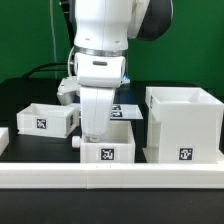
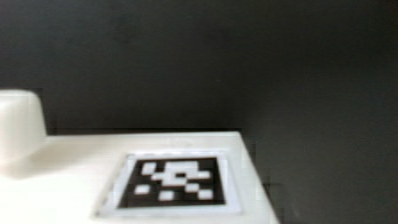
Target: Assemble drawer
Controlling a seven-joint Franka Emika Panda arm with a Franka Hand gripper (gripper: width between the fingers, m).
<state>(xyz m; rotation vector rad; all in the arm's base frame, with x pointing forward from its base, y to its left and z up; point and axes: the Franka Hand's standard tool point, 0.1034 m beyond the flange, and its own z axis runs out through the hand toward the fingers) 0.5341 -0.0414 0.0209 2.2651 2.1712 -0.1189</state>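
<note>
The large white cube-like shell [image 1: 183, 125] stands at the exterior view's right, open side up, with a tag low on its front. One shallow tray [image 1: 28, 123] sits at the left. A second tray [image 1: 122, 153] sits in the middle by the front wall, its knob [image 1: 78, 143] pointing left. My gripper [image 1: 93, 134] hangs straight down over that tray's left end, right at its rim. Its fingertips are hidden there. The wrist view shows a white tagged face [image 2: 175, 180] very close and a white rounded knob [image 2: 18, 125], with no fingers in sight.
A long low white border wall [image 1: 110, 176] runs along the front of the black table. The marker board [image 1: 127, 109] lies behind the middle tray. Cables hang behind the arm at the left.
</note>
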